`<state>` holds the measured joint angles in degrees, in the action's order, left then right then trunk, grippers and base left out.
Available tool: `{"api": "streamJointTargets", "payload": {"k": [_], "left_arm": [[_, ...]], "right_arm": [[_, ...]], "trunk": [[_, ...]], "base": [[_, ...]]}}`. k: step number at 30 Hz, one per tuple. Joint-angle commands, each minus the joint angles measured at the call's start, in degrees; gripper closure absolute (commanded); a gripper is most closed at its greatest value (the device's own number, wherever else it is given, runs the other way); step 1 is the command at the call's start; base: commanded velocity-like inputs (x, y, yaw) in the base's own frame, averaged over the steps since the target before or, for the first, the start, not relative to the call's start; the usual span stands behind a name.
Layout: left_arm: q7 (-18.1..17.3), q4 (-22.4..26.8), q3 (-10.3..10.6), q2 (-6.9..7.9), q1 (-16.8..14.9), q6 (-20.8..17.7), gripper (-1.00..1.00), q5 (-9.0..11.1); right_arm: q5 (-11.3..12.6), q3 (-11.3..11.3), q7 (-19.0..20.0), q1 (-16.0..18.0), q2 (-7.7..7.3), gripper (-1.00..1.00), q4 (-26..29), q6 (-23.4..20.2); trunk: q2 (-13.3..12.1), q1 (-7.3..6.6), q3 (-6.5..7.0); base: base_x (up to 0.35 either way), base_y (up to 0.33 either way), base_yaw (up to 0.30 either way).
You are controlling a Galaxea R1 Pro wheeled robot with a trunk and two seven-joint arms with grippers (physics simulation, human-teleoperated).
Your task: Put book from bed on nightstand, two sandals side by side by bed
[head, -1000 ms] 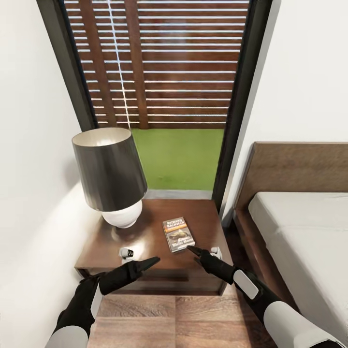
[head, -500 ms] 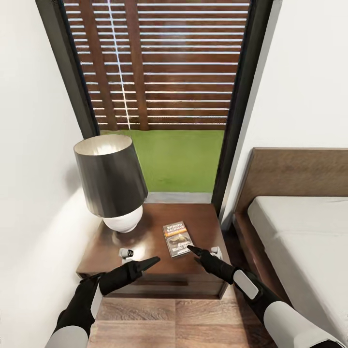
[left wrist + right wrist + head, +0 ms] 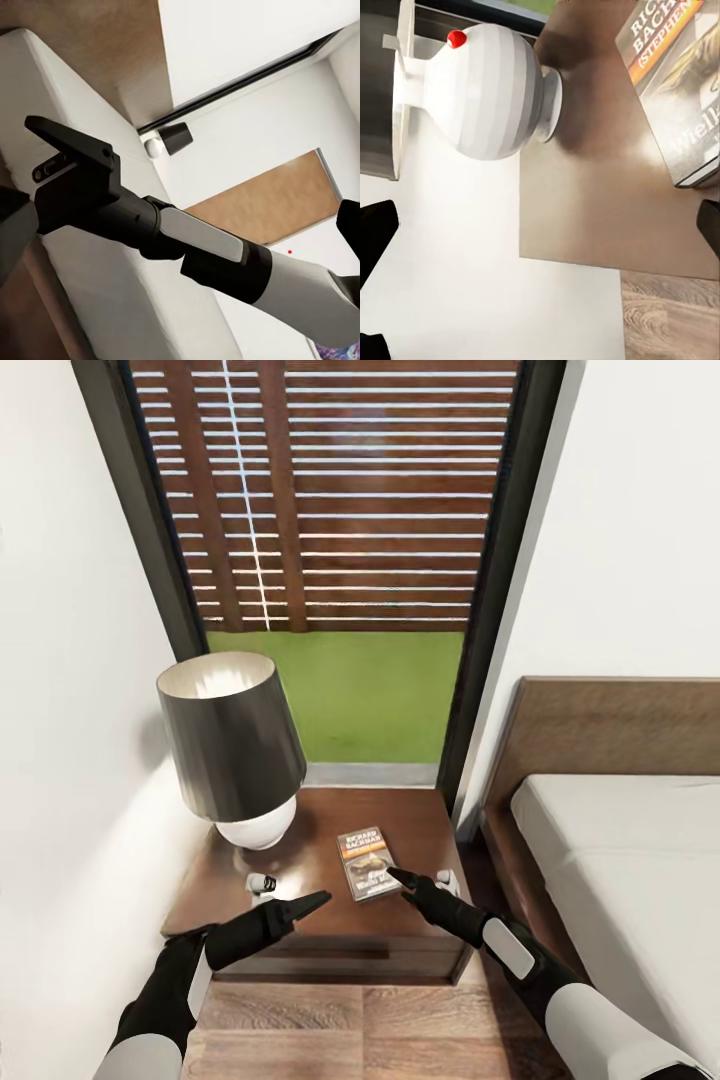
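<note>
While both arms reach forward low over the nightstand's front edge, the left gripper points toward the middle of the top with its black fingers spread apart and empty. Right gripper: forearm angled in from the bed side, tip just at the near edge of the book; in the right wrist view the dark finger ends sit at opposite borders of the picture, so the jaws stand spread and hold nothing. Book: thin paperback, lying flat and face up on the nightstand, nearer its front edge and right of centre, lettering readable. Judged light, stiff enough to stay flat, with a glossy cover likely to slide on the polished top; best taken by pinching a long edge or the spine, should it need moving again. Lamp: black shade, white base, at the left rear corner of the top. Bed: beside the nightstand, pale mattress bare, dark headboard against the wall.
</note>
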<state>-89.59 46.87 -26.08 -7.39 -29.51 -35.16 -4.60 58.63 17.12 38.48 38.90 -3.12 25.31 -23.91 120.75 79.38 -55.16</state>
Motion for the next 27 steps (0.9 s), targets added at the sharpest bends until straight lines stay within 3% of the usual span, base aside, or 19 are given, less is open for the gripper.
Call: {"api": "streamJointTargets", "payload": {"k": [1,27], "left_arm": [[-0.42,0.04,-0.26,-0.08,-0.06,-0.57,-1.0,-0.49],[-0.42,0.0,-0.2,-0.08,-0.04,-0.61,-1.0,-0.49]], "right_arm": [[0.52,0.27,0.01,0.04,-0.05,-1.0,0.01,-0.26],[0.52,0.48,-0.08,-0.05,-0.02,-1.0,0.1,-0.11]], "trunk": [[-0.39,-0.23,0.14],[-10.82,-5.94,4.8]], "base": [[0.0,0.0,0.0],[0.0,0.0,0.0]]}}
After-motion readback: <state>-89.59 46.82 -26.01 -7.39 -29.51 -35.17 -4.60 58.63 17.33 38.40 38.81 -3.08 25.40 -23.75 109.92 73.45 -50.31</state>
